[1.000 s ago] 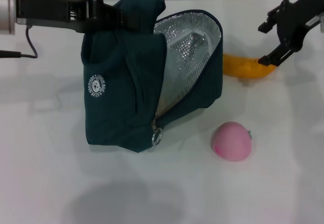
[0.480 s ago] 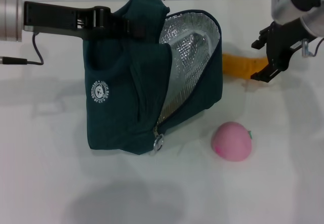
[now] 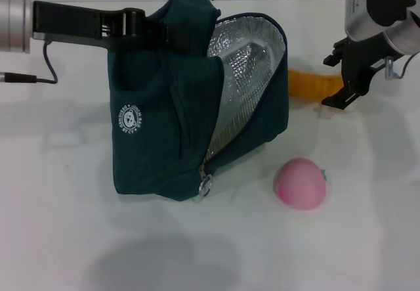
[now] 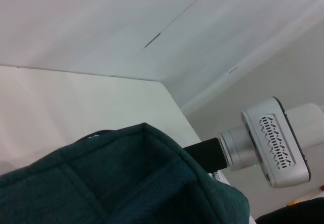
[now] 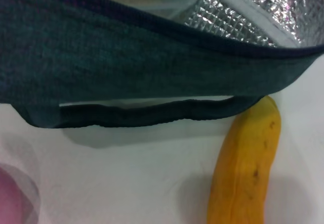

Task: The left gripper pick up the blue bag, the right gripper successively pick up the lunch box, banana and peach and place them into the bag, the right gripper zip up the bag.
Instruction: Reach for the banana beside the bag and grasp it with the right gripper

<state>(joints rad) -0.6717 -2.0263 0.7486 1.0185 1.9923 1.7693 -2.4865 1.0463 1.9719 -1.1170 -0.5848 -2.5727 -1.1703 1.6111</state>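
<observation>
The blue bag [image 3: 170, 127] hangs upright from its top, where my left gripper [image 3: 152, 31] is shut on the fabric. Its mouth gapes to the right and shows the silver foil lining [image 3: 246, 81]. A pale rounded form against the foil looks like the lunch box [image 3: 239, 58] inside. Right of the bag lies the banana [image 3: 308, 84] on the white table. My right gripper [image 3: 336, 79] is open, its fingers straddling the banana's right end. The pink peach [image 3: 300, 183] sits in front of the banana. In the right wrist view the banana [image 5: 248, 168] lies beside the bag's loop handle [image 5: 152, 112].
The metal ring zip pull [image 3: 205, 186] dangles at the bag's lower front corner. A black cable [image 3: 26, 77] runs along the table's far left. The left wrist view shows bag fabric [image 4: 126, 183] and the right arm's silver-white body [image 4: 268, 143] beyond it.
The right gripper has come down and leftward over the banana's right end, now hiding it. The left arm and bag have shifted slightly right. The peach has not moved.
</observation>
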